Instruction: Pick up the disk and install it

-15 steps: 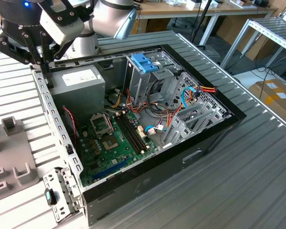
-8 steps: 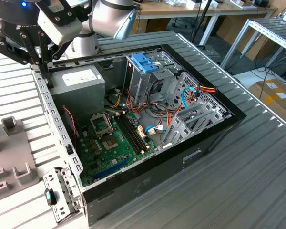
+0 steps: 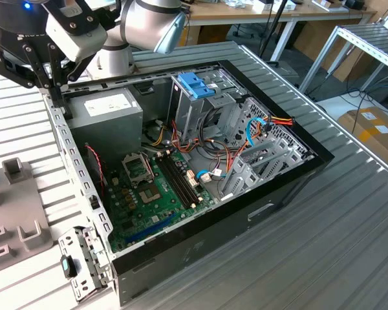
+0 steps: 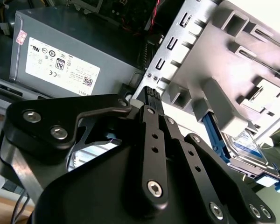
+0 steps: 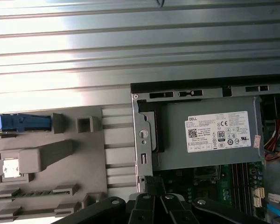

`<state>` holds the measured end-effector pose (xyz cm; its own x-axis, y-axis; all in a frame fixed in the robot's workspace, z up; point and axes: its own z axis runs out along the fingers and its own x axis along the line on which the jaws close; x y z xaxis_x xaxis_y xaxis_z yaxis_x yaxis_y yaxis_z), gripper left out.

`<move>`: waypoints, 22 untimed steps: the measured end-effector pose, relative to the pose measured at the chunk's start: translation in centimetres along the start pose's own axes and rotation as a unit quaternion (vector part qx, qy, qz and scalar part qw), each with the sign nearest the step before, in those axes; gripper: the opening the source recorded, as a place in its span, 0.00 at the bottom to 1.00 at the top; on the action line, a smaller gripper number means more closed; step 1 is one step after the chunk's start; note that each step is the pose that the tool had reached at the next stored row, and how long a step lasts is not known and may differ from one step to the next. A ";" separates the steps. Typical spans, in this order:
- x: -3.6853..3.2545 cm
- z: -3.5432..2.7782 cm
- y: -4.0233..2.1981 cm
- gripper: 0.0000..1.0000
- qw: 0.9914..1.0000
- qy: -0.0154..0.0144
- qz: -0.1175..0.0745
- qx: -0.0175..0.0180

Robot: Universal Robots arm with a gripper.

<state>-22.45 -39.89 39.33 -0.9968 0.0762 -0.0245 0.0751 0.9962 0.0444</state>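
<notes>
The gripper [image 3: 42,71] is hovering over the case [image 3: 271,206] wall beside the power supply [image 3: 107,116]; it is together. The disk [image 4: 246,142] is lying outside the case, in the grey fixture [image 5: 84,158]. Reaching for it is risking a knock against the fixture's raised blocks or the case wall, and the supply is carrying a white printed label [image 5: 218,130].

A white sticker [image 5: 218,131] crowded with small print, a code square and certification marks sits on the grey power supply [image 5: 200,156], beside a pink sticker [image 5: 256,141]; none reads clearly.
</notes>
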 end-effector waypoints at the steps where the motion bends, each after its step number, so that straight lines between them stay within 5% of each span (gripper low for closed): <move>1: 0.04 0.00 0.00 0.11 1.000 0.000 0.000 0.000; 22: 1.00 -0.03 -0.07 0.11 1.000 0.000 0.000 0.000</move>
<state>-23.45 -39.89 39.33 -0.9968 0.0762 -0.0245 0.0751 0.9962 0.0443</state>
